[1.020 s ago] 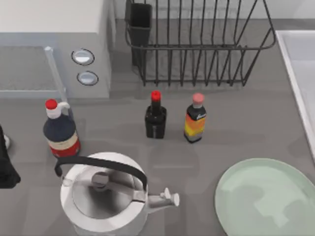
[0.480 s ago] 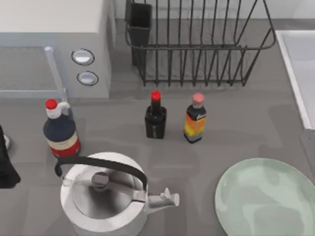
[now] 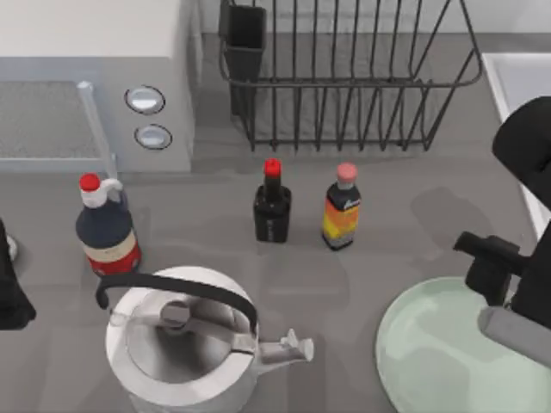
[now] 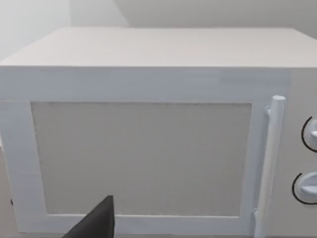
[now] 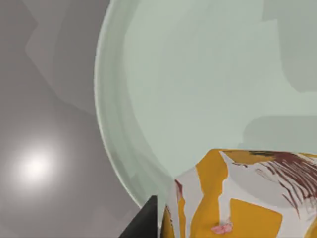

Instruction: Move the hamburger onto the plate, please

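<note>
Mint-green and glossy, the plate lies on the grey tabletop and serves as the landmark here. The right arm reaches in over the plate's right part, its dark body above the rim there in the top view. In the right wrist view the hamburger, orange-yellow with whitish patches and dark red streaks, sits close under the camera above the plate, with one dark finger of the right pincer just beside it; whether the fingers clamp the hamburger I cannot tell, nor whether it touches the plate. Left of the plate stands a white kettle with a black handle, its spout pointing toward the plate. Beyond the plate, farther from the camera's near edge, stand a bottle with an orange label and pink cap and, left of it, a dark bottle with a red cap. A round dark bottle stands well left of the plate, behind the kettle. A wire rack and a microwave lie farther back. The left arm is parked at the tabletop's left edge, well apart from the plate; its wrist view faces the microwave door, with a dark finger at the frame's edge, and I cannot tell how the left pincer stands.
</note>
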You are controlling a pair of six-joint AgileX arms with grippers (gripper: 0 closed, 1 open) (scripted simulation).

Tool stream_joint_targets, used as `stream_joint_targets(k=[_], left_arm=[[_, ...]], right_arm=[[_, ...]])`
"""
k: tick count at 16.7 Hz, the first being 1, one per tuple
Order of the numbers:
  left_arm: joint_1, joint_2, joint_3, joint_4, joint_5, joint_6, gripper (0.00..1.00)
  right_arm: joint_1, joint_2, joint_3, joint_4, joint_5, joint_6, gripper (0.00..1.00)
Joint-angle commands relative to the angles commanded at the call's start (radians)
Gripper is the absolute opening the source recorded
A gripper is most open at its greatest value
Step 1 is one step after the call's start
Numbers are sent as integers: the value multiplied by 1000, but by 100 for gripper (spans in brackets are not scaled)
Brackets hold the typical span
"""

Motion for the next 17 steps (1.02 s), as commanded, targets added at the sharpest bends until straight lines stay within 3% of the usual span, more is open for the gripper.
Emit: stream_joint_targets(k=[7,17], left_arm=[[0,0,0,0,0,0,100],[0,0,0,0,0,0,100]], right_arm=[[126,22,10,36,0,-383,0],[135,37,-21,78,-1,-418,0]])
